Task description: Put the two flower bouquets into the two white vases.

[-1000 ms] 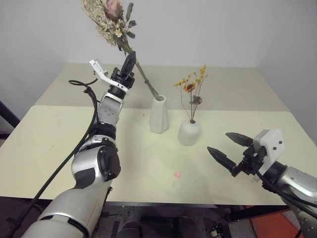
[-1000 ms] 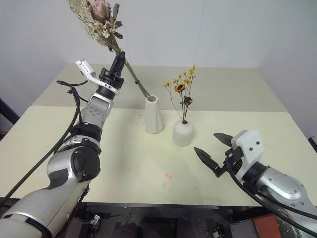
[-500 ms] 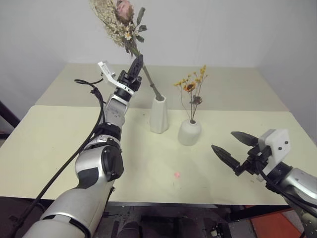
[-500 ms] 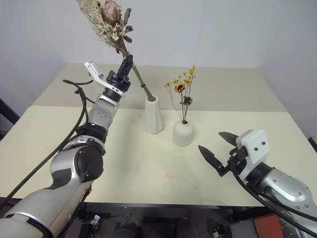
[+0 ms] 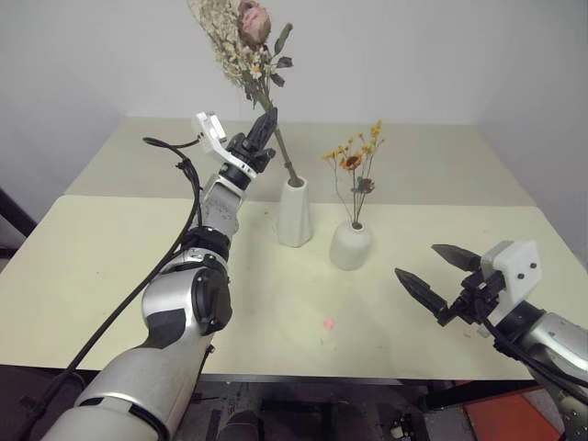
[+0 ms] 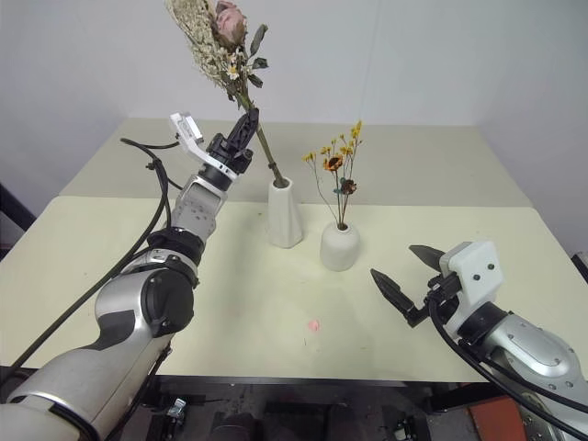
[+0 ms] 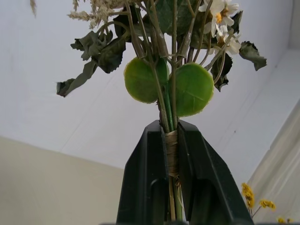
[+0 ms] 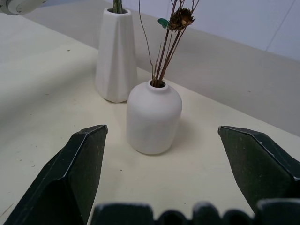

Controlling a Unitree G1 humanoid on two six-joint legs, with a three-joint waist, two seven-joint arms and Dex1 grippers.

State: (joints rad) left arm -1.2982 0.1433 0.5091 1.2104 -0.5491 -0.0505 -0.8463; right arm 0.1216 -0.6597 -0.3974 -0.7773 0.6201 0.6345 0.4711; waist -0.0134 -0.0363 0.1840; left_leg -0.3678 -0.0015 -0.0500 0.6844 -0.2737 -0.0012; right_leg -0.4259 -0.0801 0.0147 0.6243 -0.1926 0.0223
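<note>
Left gripper (image 5: 267,122) clamps the full cream-white bouquet (image 5: 241,37); straighten stems into the tall tapered white vase (image 5: 294,213) below its fingers. Right gripper (image 5: 439,276) gapes empty.

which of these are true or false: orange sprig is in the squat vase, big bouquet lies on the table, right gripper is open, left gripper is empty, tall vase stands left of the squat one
1. The orange sprig stands in the squat vase. True.
2. The big bouquet lies on the table. False: it is held up, its stem end in the tall vase.
3. The right gripper is open. True.
4. The left gripper is empty. False: it is shut on the bouquet's stems.
5. The tall vase stands left of the squat one. True.
</note>
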